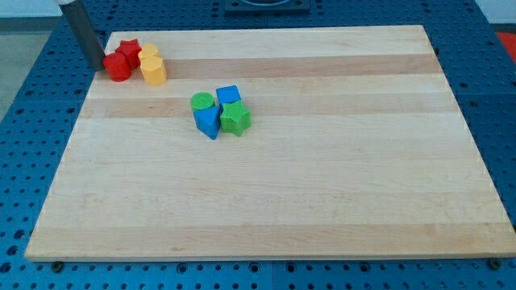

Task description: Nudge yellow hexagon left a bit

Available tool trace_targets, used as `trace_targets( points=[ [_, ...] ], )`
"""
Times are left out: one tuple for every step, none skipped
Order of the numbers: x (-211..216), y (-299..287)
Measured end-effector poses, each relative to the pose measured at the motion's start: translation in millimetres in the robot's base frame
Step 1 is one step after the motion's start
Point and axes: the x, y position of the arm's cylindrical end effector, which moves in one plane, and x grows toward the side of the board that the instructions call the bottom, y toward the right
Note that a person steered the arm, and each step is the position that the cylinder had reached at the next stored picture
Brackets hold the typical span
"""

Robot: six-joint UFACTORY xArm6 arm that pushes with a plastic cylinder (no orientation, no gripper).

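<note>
The yellow hexagon (pixel 154 70) stands near the board's top left corner. A second yellow block (pixel 148 53) sits just above it, its shape unclear. A red cylinder (pixel 118 67) lies just left of the hexagon, and a red star (pixel 128 51) is above the cylinder. My tip (pixel 98 66) is at the left edge of the board, just left of the red cylinder and close to touching it. The rod rises up out of the view's top.
A second cluster sits right and below: a green cylinder (pixel 202 101), a blue cube (pixel 229 95), a blue block (pixel 208 122) and a green star (pixel 235 118). The wooden board (pixel 322 193) rests on a blue perforated table.
</note>
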Motion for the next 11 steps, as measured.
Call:
trace_targets(
  points=[
    [3.0,8.1],
    [10.3,2.0],
    [42.2,0.1],
    [67.2,24.4],
    [74.5,65.7],
    [74.3,108.2],
    [58.8,130.1],
    [45.6,134.9],
    [46.0,112.6],
    [46.0,77.6],
    [48.3,60.2]
  ],
)
